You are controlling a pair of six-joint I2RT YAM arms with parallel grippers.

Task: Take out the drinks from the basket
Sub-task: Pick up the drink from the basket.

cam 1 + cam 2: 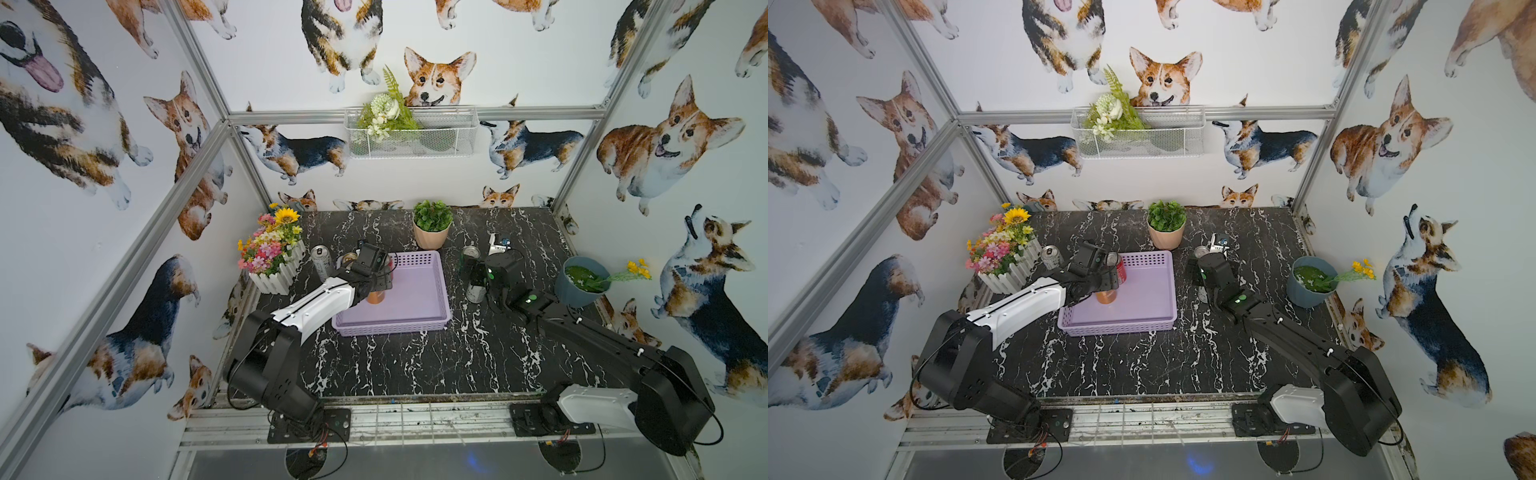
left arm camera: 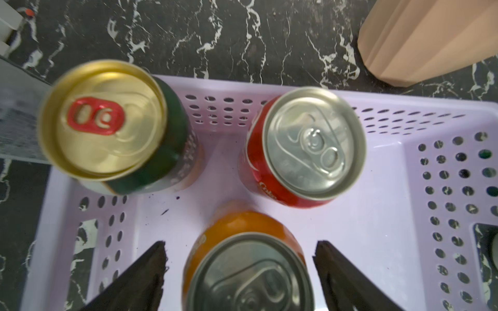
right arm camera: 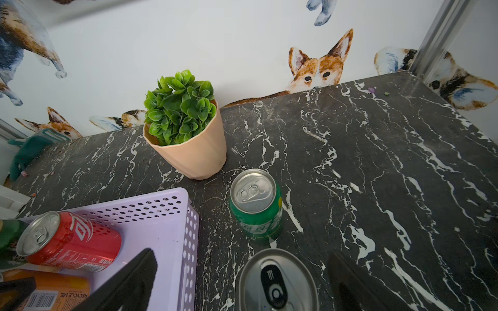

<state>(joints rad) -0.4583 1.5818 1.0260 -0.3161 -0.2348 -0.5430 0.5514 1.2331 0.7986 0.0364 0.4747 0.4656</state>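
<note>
Am straddling orange can [image 2: 248, 277] in basket [image 2: 444, 188] with my left gripper [image 2: 240, 243], jaws open, not touching. Risking finger clipping red can [image 2: 314, 142] nearby, tipping it. Right gripper [image 3: 241, 254] hanging open around silver can [image 3: 277, 280].

One lavender basket [image 1: 415, 299]. Counting six cans: one green-and-gold can [image 2: 107, 121], one red can [image 2: 312, 145], one orange can [image 2: 248, 269], one green can [image 3: 254, 204], plus two slim ones, left-frame silver can [image 1: 322, 259] and right-frame silver can [image 1: 474, 286]. Three planters: peach pot [image 1: 431, 237], white fence box [image 1: 276, 278], blue pot [image 1: 579, 291].
</note>
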